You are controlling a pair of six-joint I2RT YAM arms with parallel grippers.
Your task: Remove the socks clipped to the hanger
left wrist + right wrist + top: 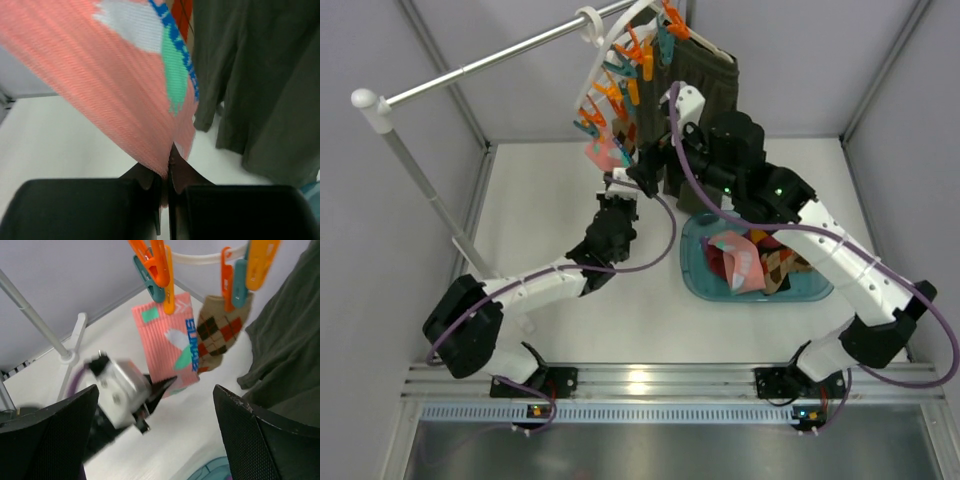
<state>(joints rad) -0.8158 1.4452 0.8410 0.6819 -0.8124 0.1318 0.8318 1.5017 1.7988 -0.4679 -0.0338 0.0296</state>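
The white ring hanger (pixel 610 55) with orange and teal pegs hangs from the rack bar. A pink sock (pixel 167 345) with white, green and blue marks hangs from an orange peg (pixel 162 270). Beside it, a brown diamond-pattern sock (pixel 220 327) hangs from another peg. My left gripper (pixel 167 172) is shut on the pink sock's (pixel 115 85) lower edge; it also shows in the right wrist view (pixel 160 387). My right gripper (pixel 655 160) is wide open and empty below the pegs, its fingers (pixel 50 440) well apart. The pink sock (pixel 603 152) also shows from above.
Olive-green shorts (pixel 705 90) hang just right of the socks and fill the right side of both wrist views. A teal tray (pixel 698 280) holding several socks lies on the table under the right arm. The rack's pole (pixel 420 190) stands at the left.
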